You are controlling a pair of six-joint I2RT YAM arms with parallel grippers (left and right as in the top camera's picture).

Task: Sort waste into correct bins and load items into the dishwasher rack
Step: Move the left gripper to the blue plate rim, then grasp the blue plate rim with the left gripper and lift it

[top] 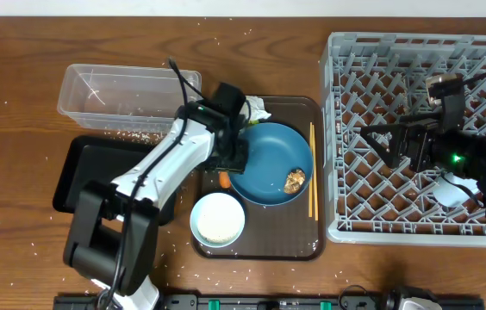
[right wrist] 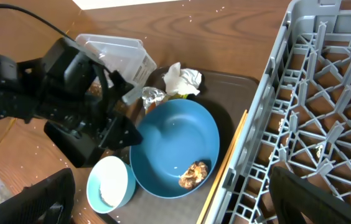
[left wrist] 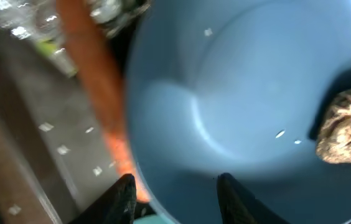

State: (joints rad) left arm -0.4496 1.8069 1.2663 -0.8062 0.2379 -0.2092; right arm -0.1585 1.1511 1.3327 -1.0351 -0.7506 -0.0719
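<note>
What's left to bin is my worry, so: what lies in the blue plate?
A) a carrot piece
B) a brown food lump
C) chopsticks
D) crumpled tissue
B: a brown food lump sits inside the blue plate, near its right rim in the overhead view.
</note>
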